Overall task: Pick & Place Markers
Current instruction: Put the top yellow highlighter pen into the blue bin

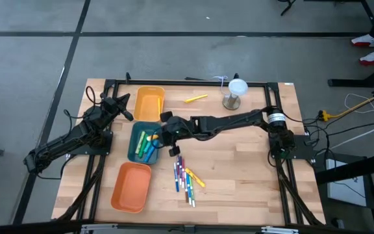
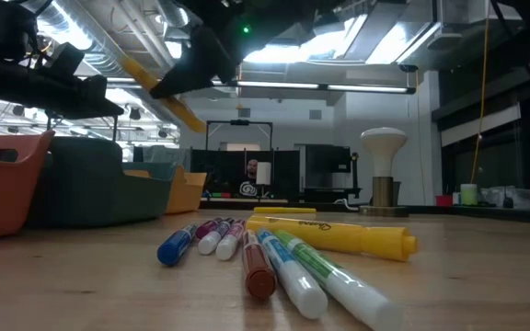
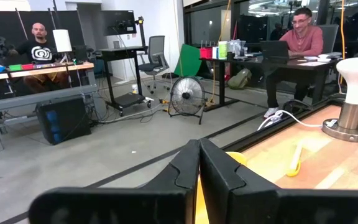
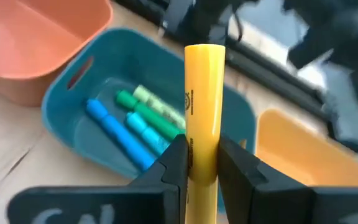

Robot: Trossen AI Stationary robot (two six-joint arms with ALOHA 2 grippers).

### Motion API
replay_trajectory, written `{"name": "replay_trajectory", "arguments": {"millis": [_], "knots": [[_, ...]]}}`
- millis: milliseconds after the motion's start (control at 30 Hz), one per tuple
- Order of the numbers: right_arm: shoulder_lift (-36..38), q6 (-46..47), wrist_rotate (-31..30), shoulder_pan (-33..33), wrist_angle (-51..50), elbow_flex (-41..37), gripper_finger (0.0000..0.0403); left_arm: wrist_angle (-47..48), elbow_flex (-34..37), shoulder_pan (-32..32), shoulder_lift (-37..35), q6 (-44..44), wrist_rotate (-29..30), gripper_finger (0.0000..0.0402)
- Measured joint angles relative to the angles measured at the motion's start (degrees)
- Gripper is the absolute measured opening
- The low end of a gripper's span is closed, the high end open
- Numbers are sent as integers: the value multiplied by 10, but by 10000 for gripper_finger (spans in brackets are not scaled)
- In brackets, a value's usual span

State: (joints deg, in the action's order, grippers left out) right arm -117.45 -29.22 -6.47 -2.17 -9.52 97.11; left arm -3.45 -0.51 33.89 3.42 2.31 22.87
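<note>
Because sorting seems the aim, the right gripper (image 4: 202, 163) clamps a yellow marker (image 4: 202, 112) above the teal tray (image 4: 61, 99); the left gripper (image 3: 199, 163) waits clenched beside it.

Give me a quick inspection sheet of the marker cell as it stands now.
Surface: wooden table, dark frame rails around it.
Job's things: yellow marker in the right gripper above the teal tray, which already holds green and blue markers; loose markers on the wood; another yellow marker near the far edge.
Clutter: orange tray, yellow tray, white-topped stand.
Grippers: right shut on the marker; left gripper shut, empty, at the table's left side.
Cables: yellow and white leads on the floor at right.
Surroundings: people at desks.
</note>
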Motion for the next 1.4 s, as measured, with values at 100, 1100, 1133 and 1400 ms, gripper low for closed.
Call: {"name": "replay_trajectory", "arguments": {"millis": [100,1100,1133,1400], "knots": [[1,-52,0,-8,40,-11,63,0,0,0,0,0,0,9],[-87,-240,39,-18,311,-20,73,0,0,0,0,0,0,9],[-87,-225,43,-18,313,-20,71,0,0,0,0,0,0,8],[-87,-153,51,-13,305,7,79,0,0,0,0,0,0,9]]}}
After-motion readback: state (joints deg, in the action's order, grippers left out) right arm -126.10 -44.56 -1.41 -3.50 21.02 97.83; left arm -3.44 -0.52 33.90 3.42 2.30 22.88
